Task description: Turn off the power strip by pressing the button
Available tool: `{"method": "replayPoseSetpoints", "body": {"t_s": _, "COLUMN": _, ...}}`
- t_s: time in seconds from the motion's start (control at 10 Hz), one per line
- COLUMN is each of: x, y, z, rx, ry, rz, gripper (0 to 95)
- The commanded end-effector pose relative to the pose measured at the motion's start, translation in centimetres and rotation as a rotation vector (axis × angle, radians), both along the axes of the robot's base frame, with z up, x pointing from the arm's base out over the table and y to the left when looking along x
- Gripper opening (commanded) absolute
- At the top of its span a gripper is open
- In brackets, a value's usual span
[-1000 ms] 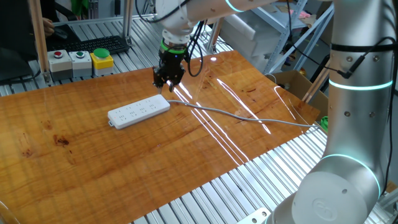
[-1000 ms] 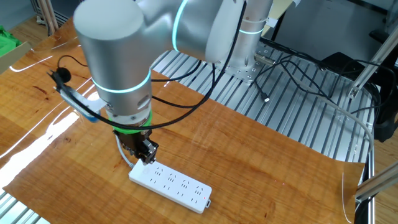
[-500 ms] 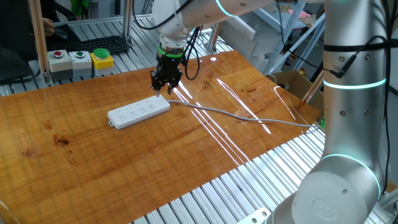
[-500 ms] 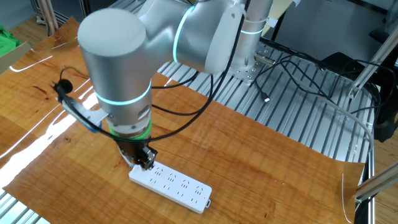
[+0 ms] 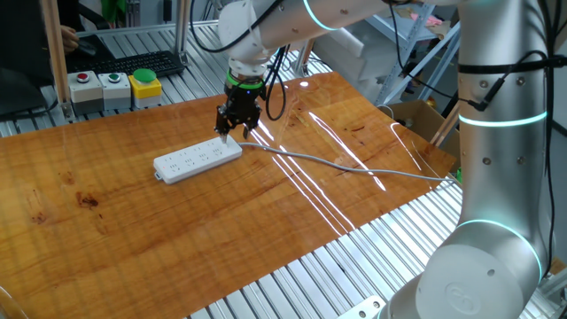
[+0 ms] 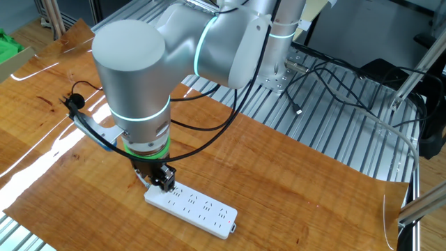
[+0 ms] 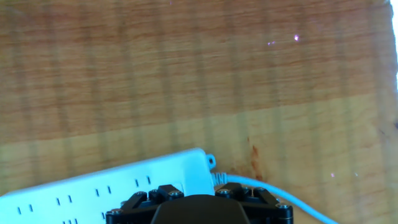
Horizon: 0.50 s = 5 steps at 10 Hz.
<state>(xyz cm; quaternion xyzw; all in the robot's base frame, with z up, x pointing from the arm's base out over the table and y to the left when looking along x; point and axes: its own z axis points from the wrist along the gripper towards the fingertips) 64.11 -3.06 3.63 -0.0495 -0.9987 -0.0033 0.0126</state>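
The white power strip (image 5: 198, 158) lies flat on the wooden table, and its thin grey cable (image 5: 345, 165) runs off to the right. My gripper (image 5: 234, 131) hangs just above the strip's cable end, fingers pointing down. In the other fixed view the gripper (image 6: 165, 183) is low over the left end of the strip (image 6: 195, 206). In the hand view the strip (image 7: 112, 183) and cable (image 7: 273, 191) lie right below the black gripper body (image 7: 199, 204). The fingertips are hidden, and the button is not visible.
A control box with red, green and yellow buttons (image 5: 113, 84) and a keyboard (image 5: 146, 62) sit beyond the table's back left. A cardboard box (image 5: 416, 117) stands at the right edge. Loose cables (image 6: 334, 77) lie on the metal frame.
My gripper has moved a little down, to low over the cable end of the power strip. The strip has not moved.
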Motion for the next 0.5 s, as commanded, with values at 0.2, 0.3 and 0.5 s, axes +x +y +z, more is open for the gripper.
{"method": "replayPoseSetpoints", "body": {"t_s": 0.2, "x": 0.09, "y": -0.01, "z": -0.03, "rx": -0.001, "ry": 0.0, "rz": 0.005, "gripper": 57.0}}
{"method": "replayPoseSetpoints", "body": {"t_s": 0.3, "x": 0.16, "y": -0.06, "z": -0.19, "rx": -0.005, "ry": 0.0, "rz": 0.016, "gripper": 57.0}}
{"method": "replayPoseSetpoints", "body": {"t_s": 0.5, "x": 0.29, "y": -0.21, "z": -0.47, "rx": -0.016, "ry": 0.001, "rz": 0.028, "gripper": 57.0}}
